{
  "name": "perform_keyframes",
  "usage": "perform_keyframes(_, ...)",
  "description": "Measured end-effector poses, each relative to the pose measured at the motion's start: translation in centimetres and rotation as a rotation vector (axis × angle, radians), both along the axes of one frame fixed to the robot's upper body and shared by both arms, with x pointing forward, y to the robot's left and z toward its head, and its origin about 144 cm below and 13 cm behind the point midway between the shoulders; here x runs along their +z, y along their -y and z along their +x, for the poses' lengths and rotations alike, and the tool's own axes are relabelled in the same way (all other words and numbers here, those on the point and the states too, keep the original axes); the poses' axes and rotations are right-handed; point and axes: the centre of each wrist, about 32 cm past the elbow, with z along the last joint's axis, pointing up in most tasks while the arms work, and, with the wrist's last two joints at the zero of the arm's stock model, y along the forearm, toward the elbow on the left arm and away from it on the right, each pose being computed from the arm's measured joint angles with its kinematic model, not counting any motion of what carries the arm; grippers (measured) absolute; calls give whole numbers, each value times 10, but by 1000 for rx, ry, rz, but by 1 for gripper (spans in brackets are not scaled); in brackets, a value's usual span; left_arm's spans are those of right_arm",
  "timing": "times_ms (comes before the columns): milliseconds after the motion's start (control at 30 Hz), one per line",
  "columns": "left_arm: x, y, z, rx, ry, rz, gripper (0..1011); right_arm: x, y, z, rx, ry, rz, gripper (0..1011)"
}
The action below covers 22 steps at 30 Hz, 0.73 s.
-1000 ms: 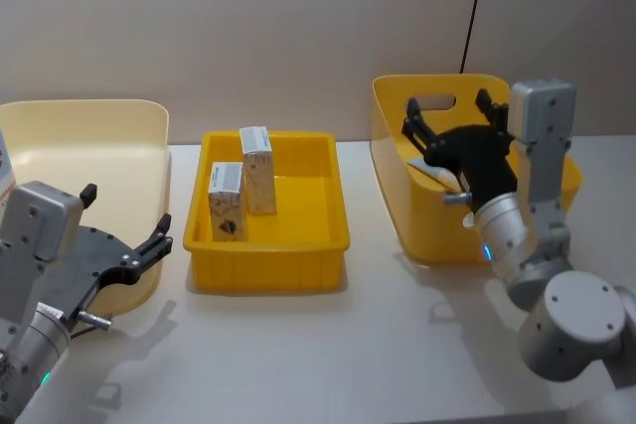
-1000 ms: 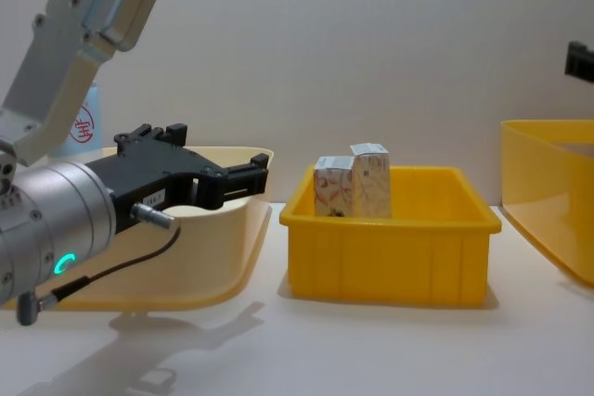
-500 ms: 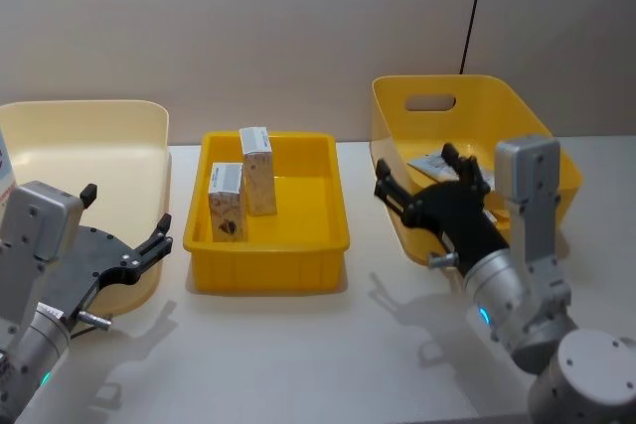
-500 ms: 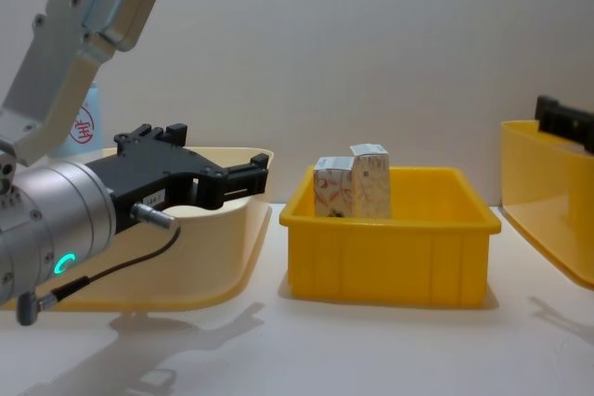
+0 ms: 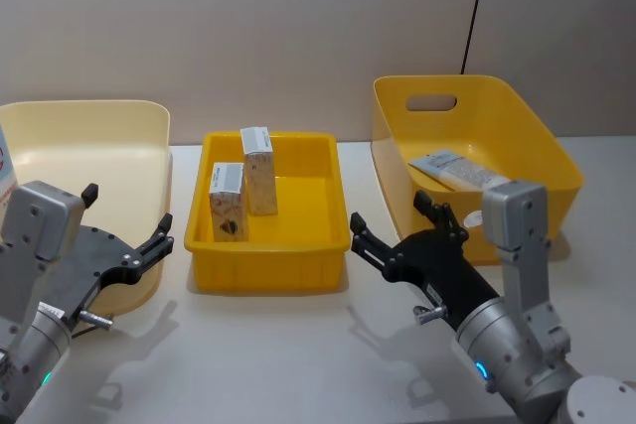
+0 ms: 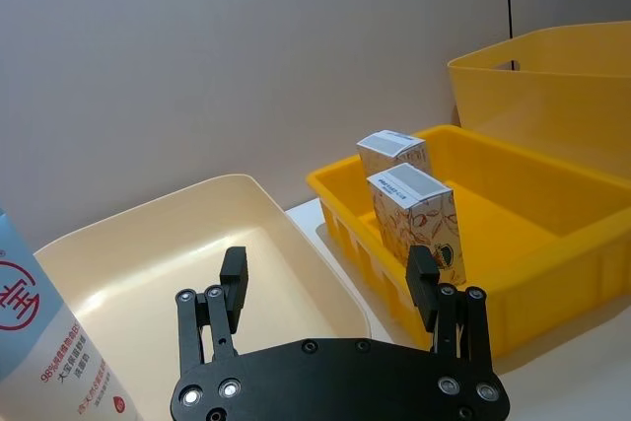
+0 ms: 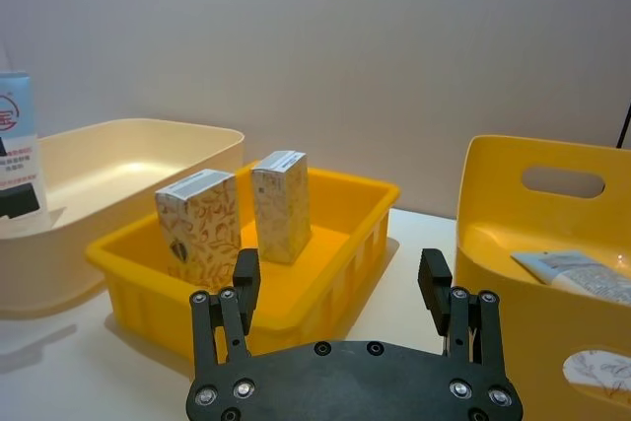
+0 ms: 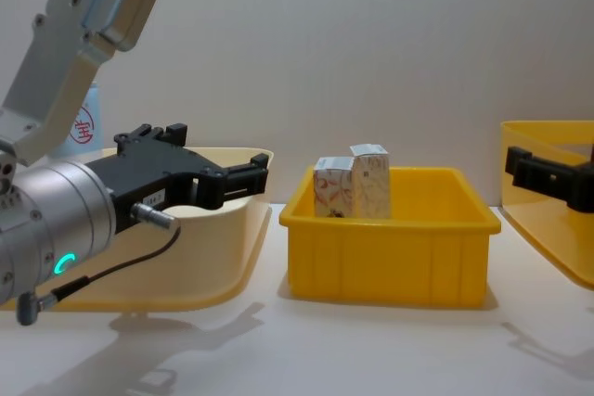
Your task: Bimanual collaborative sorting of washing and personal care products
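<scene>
— Where are the cartons (image 5: 241, 194)?
— Upright in the middle yellow tray (image 5: 298, 245). The head and right wrist views show a tube (image 5: 459, 171) lying in the bin (image 5: 517, 126) at two o'clock.
— Grippers?
— Left gripper (image 5: 127, 235) at eight o'clock, right gripper (image 5: 397, 232) at five, both spread wide, empty.

Landmark: we take the middle yellow tray (image 5: 333, 196).
Inside tray: two upright cartons (image 5: 244, 191) crowd its left end; we see bare floor to their right.
Right of tray: right gripper (image 5: 396, 235), fingers spread, fills the gap before the handled bin (image 5: 393, 146).
Left of tray: left gripper (image 5: 127, 230), likewise spread, at the cream tub's (image 5: 149, 121) corner.
</scene>
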Motion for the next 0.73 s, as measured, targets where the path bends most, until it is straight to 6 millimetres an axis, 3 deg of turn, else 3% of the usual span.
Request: perform_keyframes(733, 0, 0, 0, 0, 0, 0, 1003, -1, 0, -2, 5, -4, 1, 1001)
